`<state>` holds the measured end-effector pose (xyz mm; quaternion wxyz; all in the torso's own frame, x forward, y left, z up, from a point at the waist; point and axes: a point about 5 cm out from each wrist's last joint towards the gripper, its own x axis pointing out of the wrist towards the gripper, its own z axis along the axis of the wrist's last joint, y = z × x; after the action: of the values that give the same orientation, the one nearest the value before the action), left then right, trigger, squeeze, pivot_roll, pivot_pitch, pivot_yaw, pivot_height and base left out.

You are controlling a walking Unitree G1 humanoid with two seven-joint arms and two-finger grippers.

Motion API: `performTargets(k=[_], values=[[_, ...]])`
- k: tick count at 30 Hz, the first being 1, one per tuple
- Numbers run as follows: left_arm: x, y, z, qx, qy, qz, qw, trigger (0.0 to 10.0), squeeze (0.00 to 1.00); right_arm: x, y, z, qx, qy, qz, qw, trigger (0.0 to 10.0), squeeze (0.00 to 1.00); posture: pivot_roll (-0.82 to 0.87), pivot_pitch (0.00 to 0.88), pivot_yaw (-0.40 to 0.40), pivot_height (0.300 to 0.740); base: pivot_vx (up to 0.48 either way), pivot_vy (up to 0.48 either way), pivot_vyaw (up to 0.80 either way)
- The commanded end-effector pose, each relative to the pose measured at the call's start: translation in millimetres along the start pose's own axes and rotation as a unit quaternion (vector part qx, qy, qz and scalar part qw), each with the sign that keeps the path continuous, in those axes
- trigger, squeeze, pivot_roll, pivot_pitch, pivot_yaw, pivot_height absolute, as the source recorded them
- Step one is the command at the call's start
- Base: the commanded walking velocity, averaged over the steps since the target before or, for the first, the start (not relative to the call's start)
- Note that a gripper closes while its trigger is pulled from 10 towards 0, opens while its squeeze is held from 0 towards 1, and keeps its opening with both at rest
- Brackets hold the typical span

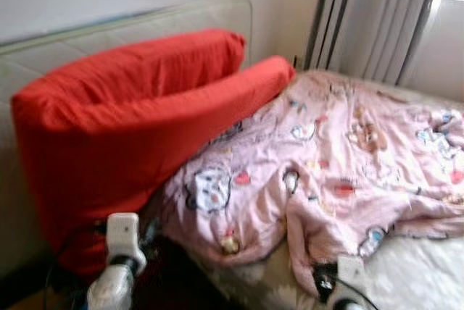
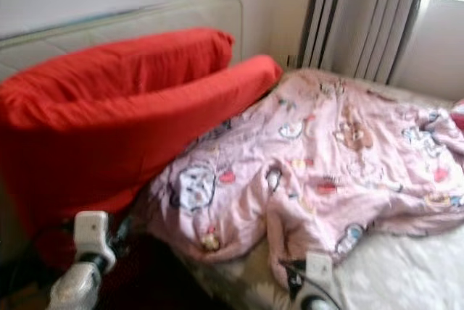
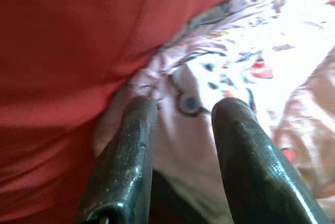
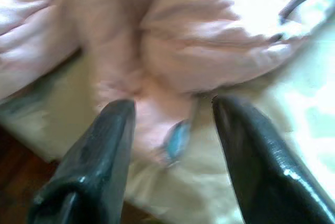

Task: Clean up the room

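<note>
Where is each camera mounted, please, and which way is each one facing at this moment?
Left eye, head: looks down at the red cushion and pink blanket on the bed; both wrists show below.
Right eye: same scene, shifted slightly.
Left wrist: looks along the open left hand at the seam where cushion meets blanket.
Right wrist: looks along the open right hand at the blanket's edge on the white mattress.
All four share the blanket.
</note>
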<state>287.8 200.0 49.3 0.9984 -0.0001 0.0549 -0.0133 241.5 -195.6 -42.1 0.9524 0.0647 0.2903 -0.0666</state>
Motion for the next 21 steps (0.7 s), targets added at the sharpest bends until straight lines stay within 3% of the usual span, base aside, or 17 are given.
performTargets(k=[1, 5, 12, 21], values=[[-1.6, 11.6, 1, 0.012, 0.003, 0.012, 1.0, 10.0, 0.0, 1.7, 8.4, 2, 0.005, -0.001, 0.008, 1.0, 10.0, 0.0, 0.0, 0.008, -0.01, 0.636, 0.315, 0.0, 0.0], [-1.7, 11.3, 1, 0.013, 0.003, 0.009, 1.0, 10.0, 0.0, 1.4, 8.7, 1, 0.004, 0.002, 0.01, 1.0, 10.0, 0.0, 0.0, 0.002, -0.007, 0.636, 0.306, 0.0, 0.0], [-1.0, 7.9, 2, 0.014, 0.001, 0.003, 1.0, 10.0, 0.0, -0.9, 15.7, -9, -0.007, 0.026, 0.049, 0.998, 10.0, 0.0, -0.01, 0.003, 0.001, 0.636, 0.0, 0.0, 0.0], [-0.2, 10.9, 7, 0.017, -0.004, 0.004, 1.0, 10.0, 0.0, 0.7, 21.1, -4, -0.007, 0.017, 0.064, 0.998, 10.0, 0.0, 0.0, 0.055, 0.005, 0.636, 0.0, 0.0, 0.0]])
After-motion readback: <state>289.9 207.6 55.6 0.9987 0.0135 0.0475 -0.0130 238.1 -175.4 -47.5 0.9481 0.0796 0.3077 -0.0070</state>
